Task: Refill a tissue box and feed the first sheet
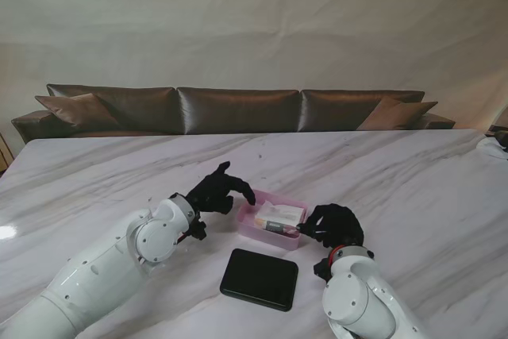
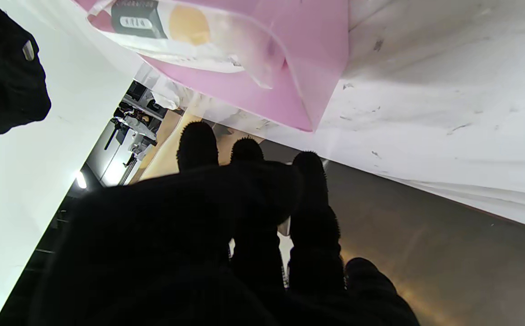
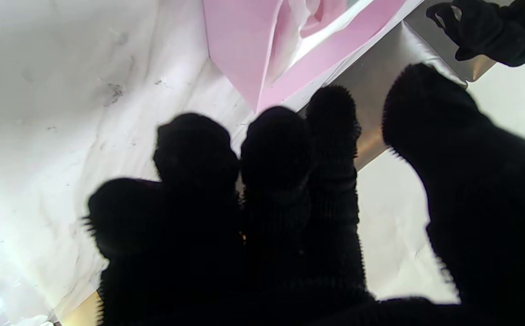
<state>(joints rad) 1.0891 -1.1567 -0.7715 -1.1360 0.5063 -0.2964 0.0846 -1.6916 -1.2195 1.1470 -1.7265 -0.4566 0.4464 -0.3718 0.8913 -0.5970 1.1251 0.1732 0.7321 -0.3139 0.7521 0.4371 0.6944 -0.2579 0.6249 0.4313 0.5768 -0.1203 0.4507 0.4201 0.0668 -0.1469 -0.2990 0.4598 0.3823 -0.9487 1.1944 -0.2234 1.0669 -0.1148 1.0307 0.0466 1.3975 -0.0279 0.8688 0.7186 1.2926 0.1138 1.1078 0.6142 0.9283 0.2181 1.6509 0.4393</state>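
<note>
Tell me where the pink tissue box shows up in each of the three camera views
Stand view: pink tissue box sits mid-table between the left hand and right hand, farther from me than the black lid.
Left wrist view: box fills the upper middle, beyond the fingertips.
Right wrist view: box at upper centre.
Shared landmark: the tissue pack inside it, and the marble table.

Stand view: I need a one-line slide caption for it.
Both gloved hands, left hand and right hand, flank the pink tissue box; black lid lies nearer.
</note>
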